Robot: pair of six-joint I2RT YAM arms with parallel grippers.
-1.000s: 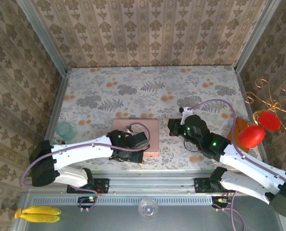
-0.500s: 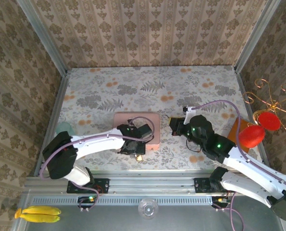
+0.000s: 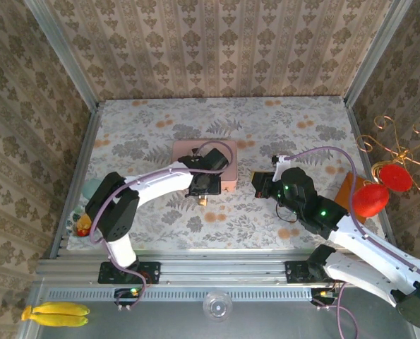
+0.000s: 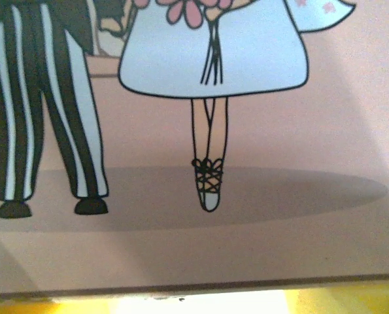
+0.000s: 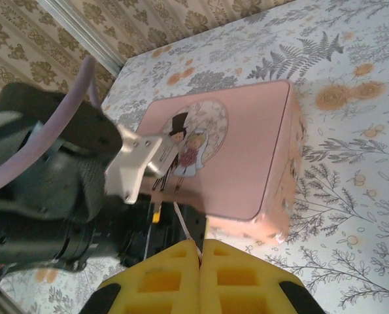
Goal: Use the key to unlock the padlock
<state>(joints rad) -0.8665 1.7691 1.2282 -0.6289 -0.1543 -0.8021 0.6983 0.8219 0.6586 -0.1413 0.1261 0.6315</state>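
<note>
The small brass padlock (image 3: 202,201) sits at the tip of my left gripper (image 3: 203,195), which is part open just in front of the pink tin's near side. In the right wrist view the padlock (image 5: 156,214) shows as a yellow speck among the left gripper's dark fingers. My right gripper (image 5: 201,252) is shut on the slim silvery key (image 5: 186,229), whose blade points at the left gripper, close to the padlock. From above, the right gripper (image 3: 258,185) stands right of the tin. The left wrist view looks closely at the tin's lid picture.
The pink picture tin (image 3: 185,152) lies mid-table under the left wrist. At the right edge are red balls (image 3: 370,200) on a gold wire stand and an orange block (image 3: 345,189). A teal cup (image 3: 90,189) stands at the left edge. Metal rails frame the table.
The left gripper has moved away from the near edge, and the pink tin has slid the same way, towards the back. The right gripper has shifted only slightly.
</note>
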